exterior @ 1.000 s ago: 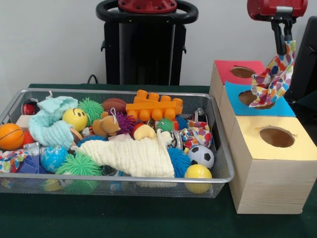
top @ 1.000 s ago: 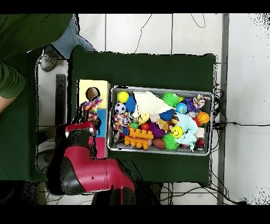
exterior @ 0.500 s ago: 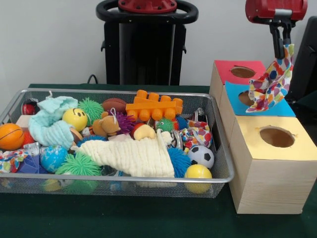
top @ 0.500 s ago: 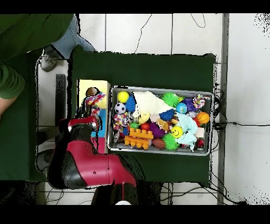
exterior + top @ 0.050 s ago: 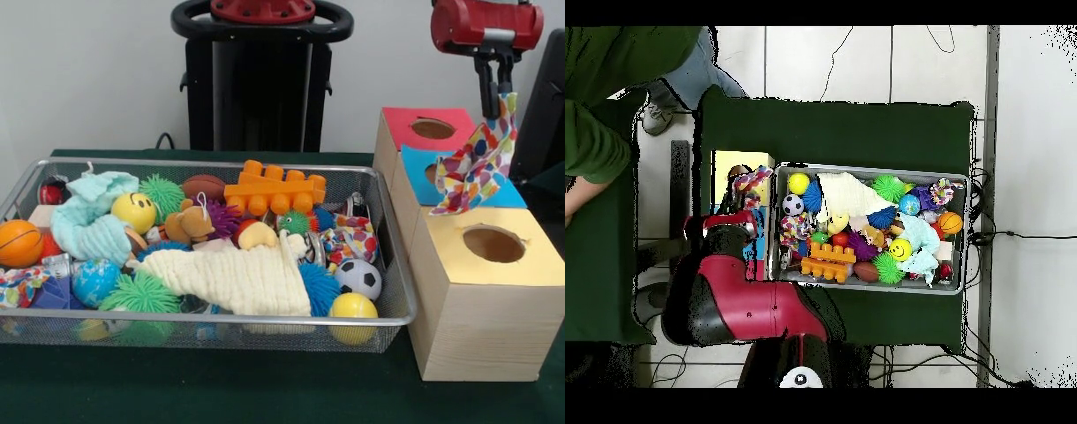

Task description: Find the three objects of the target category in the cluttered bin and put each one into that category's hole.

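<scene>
My gripper (image 5: 494, 90) hangs above the row of boxes, shut on a polka-dot cloth (image 5: 477, 163) that dangles over the blue-topped box (image 5: 415, 170). The cloth (image 5: 752, 184) shows in the overhead view over the yellow box. Behind the blue box stands the red-topped box (image 5: 402, 124), and in front of it the yellow-topped box (image 5: 481, 265), each with a round hole. In the wire bin (image 5: 221, 322) lie a cream cloth (image 5: 238, 278), a mint cloth (image 5: 93, 216) and another polka-dot cloth (image 5: 349, 238) among the toys.
The bin also holds an orange block (image 5: 274, 187), several spiky balls, a soccer ball (image 5: 357, 278), yellow balls and a basketball (image 5: 18, 243). A person's green sleeve (image 5: 595, 140) shows at the left edge of the overhead view. The red arm (image 5: 735, 305) covers the red box from above.
My gripper has lowered a little and shifted towards the yellow box, carrying the polka-dot cloth with it. The cloth now hangs lower over the blue box. The bin's contents have not moved.
</scene>
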Tool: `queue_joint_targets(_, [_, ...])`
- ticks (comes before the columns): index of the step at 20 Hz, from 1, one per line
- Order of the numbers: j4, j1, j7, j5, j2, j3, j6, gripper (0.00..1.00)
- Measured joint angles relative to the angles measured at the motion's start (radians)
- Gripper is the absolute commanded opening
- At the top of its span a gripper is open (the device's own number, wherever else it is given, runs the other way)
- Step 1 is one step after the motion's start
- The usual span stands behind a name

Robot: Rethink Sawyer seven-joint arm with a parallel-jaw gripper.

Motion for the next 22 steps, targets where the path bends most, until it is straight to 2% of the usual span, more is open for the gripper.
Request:
queue_joint_targets(8, [-0.057,0.057,0.000,-0.001,0.063,-0.053,0.019,0.00])
queue_joint_targets(14, [-0.066,0.051,0.000,-0.003,0.086,-0.051,0.021,0.00])
queue_joint_targets(22, [-0.075,0.017,0.000,-0.047,0.113,-0.036,0.018,0.00])
